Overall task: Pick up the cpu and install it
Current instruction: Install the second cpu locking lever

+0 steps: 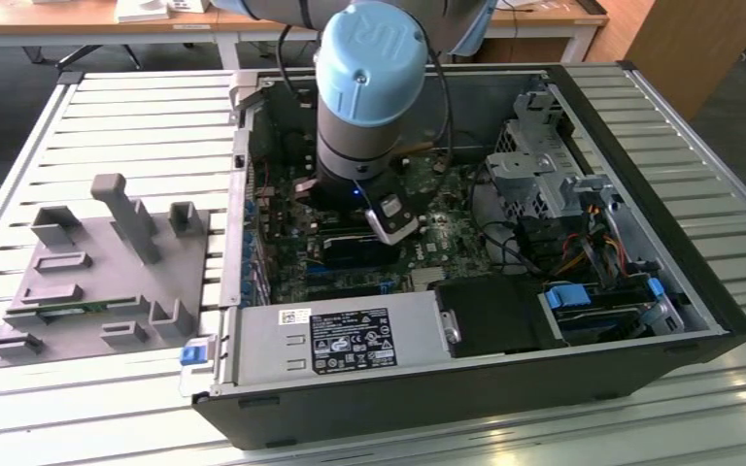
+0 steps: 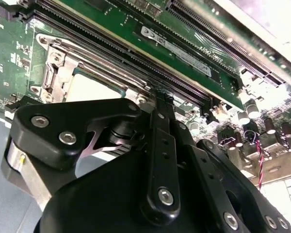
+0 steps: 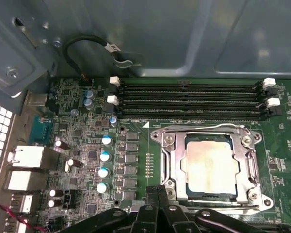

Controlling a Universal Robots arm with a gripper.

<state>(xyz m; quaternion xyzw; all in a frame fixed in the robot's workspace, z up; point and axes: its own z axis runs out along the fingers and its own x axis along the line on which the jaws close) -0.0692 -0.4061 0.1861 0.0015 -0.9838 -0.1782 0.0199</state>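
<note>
Exterior view: an open computer case (image 1: 477, 243) lies on a slatted counter (image 1: 114, 126). The robot arm (image 1: 366, 97) reaches straight down into the case, over the green motherboard (image 1: 347, 257). A grey plastic holder (image 1: 101, 267) sits on the counter to the exterior view's left of the case. A silver power supply box (image 1: 334, 340) fills the near side of the case.

Second wrist view: the black pincer (image 2: 157, 104) is low and close to the board. Its two fingers (image 2: 160, 141) come together at the tips with no gap that I can see, and nothing is between them, so it looks clenched and empty. Just past the tips is the shiny metal socket frame (image 2: 58, 63), and the pale cpu (image 2: 89, 87) lies flat inside it. A long green memory stick (image 2: 184, 51) stands in a slot beside the frame.

First wrist view: the cpu (image 3: 211, 165) sits flat in the socket frame (image 3: 169, 160), its silver top showing through the open middle. The pincer (image 3: 157, 190) tips are just beside the frame's edge. Four black memory slots (image 3: 189, 99) run next to the frame.
</note>
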